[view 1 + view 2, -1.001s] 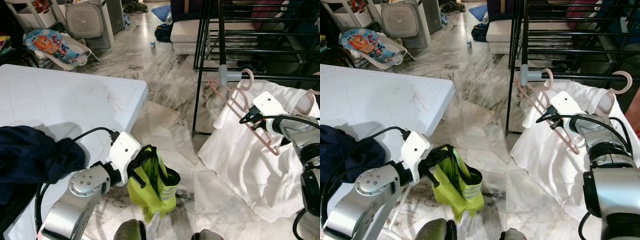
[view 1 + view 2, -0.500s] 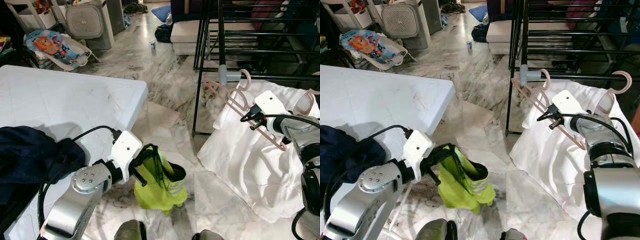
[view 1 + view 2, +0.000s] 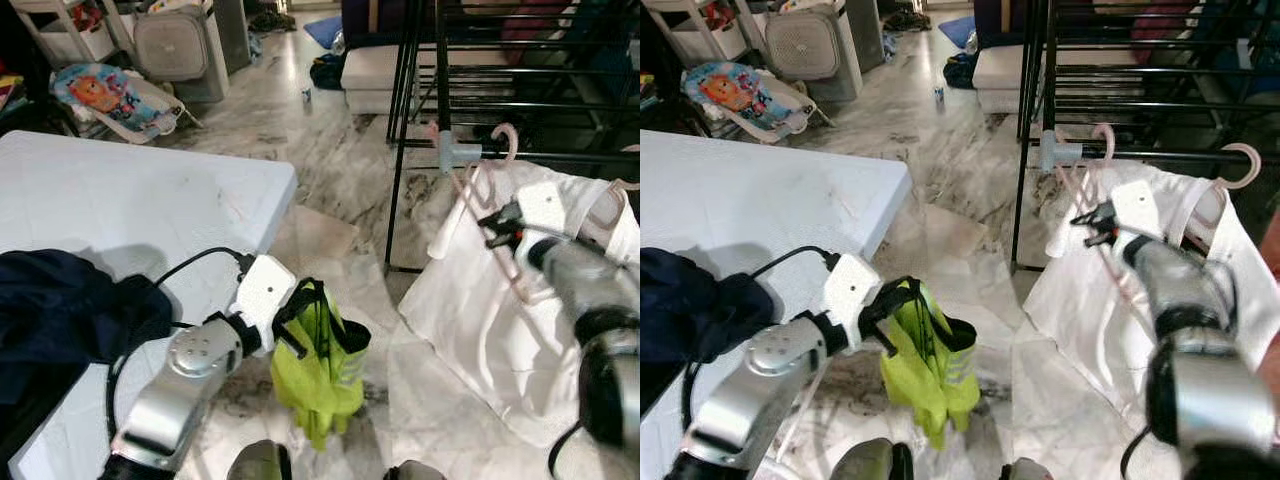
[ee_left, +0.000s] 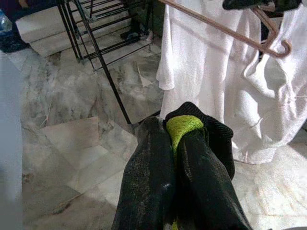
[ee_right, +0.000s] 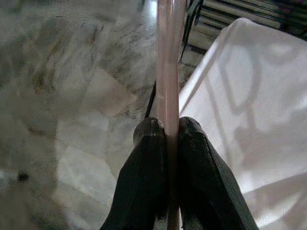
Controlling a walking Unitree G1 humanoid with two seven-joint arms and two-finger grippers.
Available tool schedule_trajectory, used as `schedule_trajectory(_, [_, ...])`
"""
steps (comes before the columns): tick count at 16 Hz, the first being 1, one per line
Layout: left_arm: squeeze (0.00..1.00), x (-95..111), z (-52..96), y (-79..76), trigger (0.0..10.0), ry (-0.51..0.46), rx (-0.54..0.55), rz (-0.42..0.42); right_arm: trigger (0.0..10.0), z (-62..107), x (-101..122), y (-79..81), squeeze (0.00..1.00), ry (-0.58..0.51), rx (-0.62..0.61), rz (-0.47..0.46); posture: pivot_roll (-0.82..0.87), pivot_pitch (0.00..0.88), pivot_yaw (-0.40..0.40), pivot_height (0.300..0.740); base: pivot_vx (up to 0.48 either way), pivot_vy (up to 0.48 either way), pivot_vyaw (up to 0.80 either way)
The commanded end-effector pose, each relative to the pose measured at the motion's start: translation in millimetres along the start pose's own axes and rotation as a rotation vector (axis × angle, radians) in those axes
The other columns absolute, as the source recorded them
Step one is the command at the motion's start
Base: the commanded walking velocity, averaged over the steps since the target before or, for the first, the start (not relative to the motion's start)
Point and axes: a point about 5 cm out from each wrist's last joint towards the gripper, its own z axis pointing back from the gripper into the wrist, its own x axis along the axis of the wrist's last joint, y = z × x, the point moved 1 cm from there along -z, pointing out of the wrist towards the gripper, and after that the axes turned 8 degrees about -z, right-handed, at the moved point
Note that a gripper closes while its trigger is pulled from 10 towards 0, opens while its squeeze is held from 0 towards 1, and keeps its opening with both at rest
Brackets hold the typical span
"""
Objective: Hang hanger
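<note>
Right end effector point(image 5: 167, 143): both black fingers point(image 5: 199, 163) pressed together on the thin pink bar of the pink hanger point(image 3: 478, 215), bar running straight between them. The right arm reaches forward toward the black drying rack point(image 3: 440, 60). The hanger stands tilted, its hook point(image 3: 503, 140) up at the rack's lower horizontal rail point(image 3: 560, 155), beside the grey clamp point(image 3: 448, 153) on the rack's upright; whether the hook rests on the rail or only touches it cannot be told, as the frame is blurred there. Just behind the hanger, a white garment point(image 3: 510, 330) hangs from the same rail on a second pink hanger point(image 3: 1238, 160) and spreads down to the floor.

Left end effector point(image 4: 176, 143): fingers clamped on a fold of the yellow-green vest point(image 3: 320, 355), green fabric squeezed between the two black tips. The vest hangs free below the grip, above the marble floor point(image 3: 330, 150), just off the corner of the white desk point(image 3: 130, 200). A dark navy garment point(image 3: 60, 320) lies bunched on the desk's near edge, beside the left arm.

Background: a grey appliance point(image 3: 175, 45) and a baby bouncer seat with a cartoon print point(image 3: 110, 90) sit on the floor beyond the desk
</note>
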Motion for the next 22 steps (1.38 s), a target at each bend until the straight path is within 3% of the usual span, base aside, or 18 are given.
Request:
schedule_trajectory(1, [0.00, 4, -1.7, 6.2, 10.0, -0.023, 0.032, -0.030, 0.0, -0.1, 4, 6.8, 0.00, -0.071, -0.007, -0.037, 0.00, 0.000, 0.043, 0.740, 0.000, 0.000, 0.00])
schedule_trajectory(2, [0.00, 3, -4.3, 8.0, 10.0, -0.027, 0.053, -0.020, 6.0, 4.7, -9, 21.3, 0.00, -0.090, 0.019, -0.022, -0.01, 0.000, 0.038, 0.740, 0.000, 0.000, 0.00])
schedule_trajectory(3, [0.00, 3, -6.2, 10.1, 10.0, -0.032, 0.072, -0.031, 10.0, 11.9, -24, 32.9, 0.00, -0.095, -0.003, -0.098, -0.01, 0.000, 0.035, 0.740, 0.000, 0.000, 0.00])
schedule_trajectory(6, [0.00, 7, -13.3, 16.3, 10.0, -0.059, 0.092, -0.039, 10.0, 42.3, -53, 63.6, 0.00, -0.114, -0.092, -0.205, -0.03, 0.000, 0.037, 0.740, 0.000, 0.000, 0.00])
schedule_trajectory(7, [0.00, 7, -15.3, 15.1, 10.0, -0.064, 0.084, -0.044, 10.0, 54.4, -57, 72.3, 0.00, -0.140, -0.152, -0.195, -0.03, 0.000, 0.035, 0.740, 0.000, 0.000, 0.00])
schedule_trajectory(10, [0.00, 7, -18.8, 10.3, 10.0, -0.073, 0.067, -0.053, 10.0, 62.8, -54, 78.5, 0.00, -0.158, -0.204, -0.225, -0.03, 0.000, 0.038, 0.740, 0.000, 0.000, 0.00])
schedule_trajectory(17, [0.00, 7, -18.9, 9.4, 10.0, -0.077, 0.061, -0.054, 10.0, 62.2, -50, 87.1, 0.00, -0.129, -0.196, -0.258, -0.02, 0.000, 0.044, 0.740, -0.034, 0.000, 0.00])
schedule_trajectory(22, [0.00, 10, -23.7, 11.5, 10.0, -0.084, 0.048, -0.068, 10.0, 59.2, -47, 87.9, 0.00, -0.131, -0.200, -0.279, -0.03, 0.000, 0.051, 0.740, -0.265, 0.000, 0.00])
